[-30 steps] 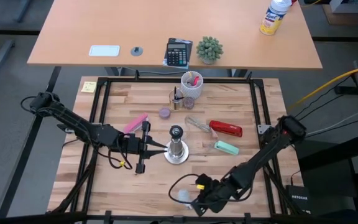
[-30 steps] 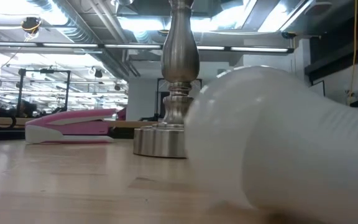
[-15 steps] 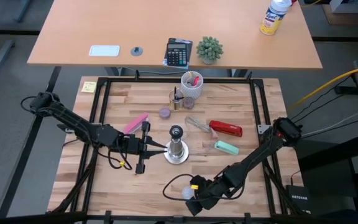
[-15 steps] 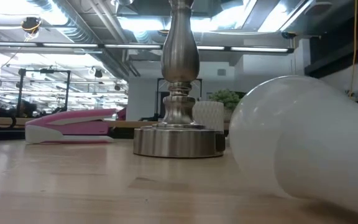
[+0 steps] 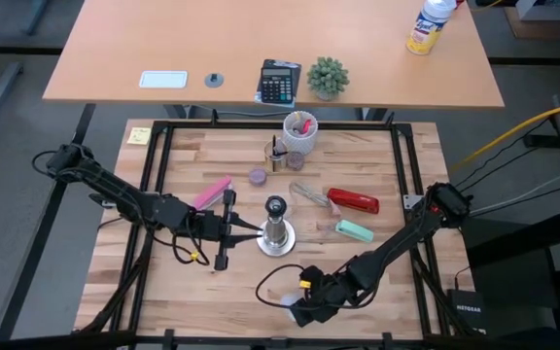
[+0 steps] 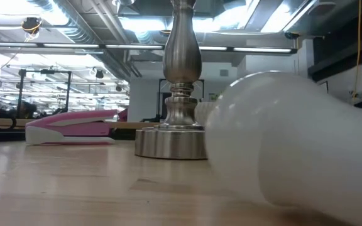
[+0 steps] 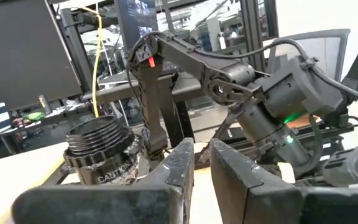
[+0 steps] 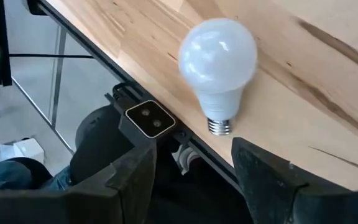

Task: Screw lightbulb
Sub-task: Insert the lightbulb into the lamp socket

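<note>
The white lightbulb (image 8: 219,59) lies on its side at the table's near edge, its silvery screw base (image 8: 220,125) pointing off the edge. In the low view the lightbulb (image 6: 288,144) fills the right half. My right gripper (image 8: 197,177) is open and slants down over it, one finger on each side just past the base, touching nothing. In the high view my right gripper (image 5: 305,308) is near the front edge. The silver socket stand (image 5: 276,233) stands upright mid-table. My left gripper (image 7: 202,163) is level and shut, right beside the stand's black threaded socket (image 7: 95,148). My left gripper has nothing between its fingers. Its left finger (image 7: 178,167) is close beside the socket stand, but I cannot tell whether it touches it.
A pink stapler (image 5: 212,192), a purple cap (image 5: 258,176), a red stapler (image 5: 353,201), a mint-green object (image 5: 354,230) and a white cup of pens (image 5: 299,131) lie around and behind the stand. A small camera (image 8: 149,119) is mounted at the table edge beside the bulb.
My right gripper has moved toward the table's left along the near edge and sunk slightly, coming over the lightbulb. The lightbulb has rolled a little on the table: in the low view it shifted right, then partly back.
</note>
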Available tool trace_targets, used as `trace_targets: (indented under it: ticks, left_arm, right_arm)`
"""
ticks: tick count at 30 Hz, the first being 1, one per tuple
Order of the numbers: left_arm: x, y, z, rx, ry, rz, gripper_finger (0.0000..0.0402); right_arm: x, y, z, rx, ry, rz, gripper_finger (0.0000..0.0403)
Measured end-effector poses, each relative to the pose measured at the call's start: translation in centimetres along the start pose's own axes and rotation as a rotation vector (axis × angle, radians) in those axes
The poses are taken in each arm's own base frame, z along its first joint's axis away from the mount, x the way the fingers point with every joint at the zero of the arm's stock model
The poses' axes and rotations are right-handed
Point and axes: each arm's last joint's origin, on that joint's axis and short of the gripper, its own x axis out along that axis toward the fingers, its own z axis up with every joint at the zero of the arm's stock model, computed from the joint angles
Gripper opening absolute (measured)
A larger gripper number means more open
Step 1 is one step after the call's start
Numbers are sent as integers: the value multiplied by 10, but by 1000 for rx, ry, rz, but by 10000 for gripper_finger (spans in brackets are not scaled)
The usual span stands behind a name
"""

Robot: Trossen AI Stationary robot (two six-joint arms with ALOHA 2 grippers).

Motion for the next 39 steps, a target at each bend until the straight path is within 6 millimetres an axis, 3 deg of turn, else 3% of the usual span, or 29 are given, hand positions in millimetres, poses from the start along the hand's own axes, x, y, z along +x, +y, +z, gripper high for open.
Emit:
trace_targets:
  ticks: [6,24,39]
  left_arm:
    - [0,0,0,-7,2,-2,45]
    - [0,1,0,8,2,3,45]
    - [2,6,-1,-14,4,23,45]
  right_arm:
    - [8,1,0,15,1,18,216]
    - [50,-7,-1,-171,38,34,216]
    - [53,-10,0,-299,13,15,216]
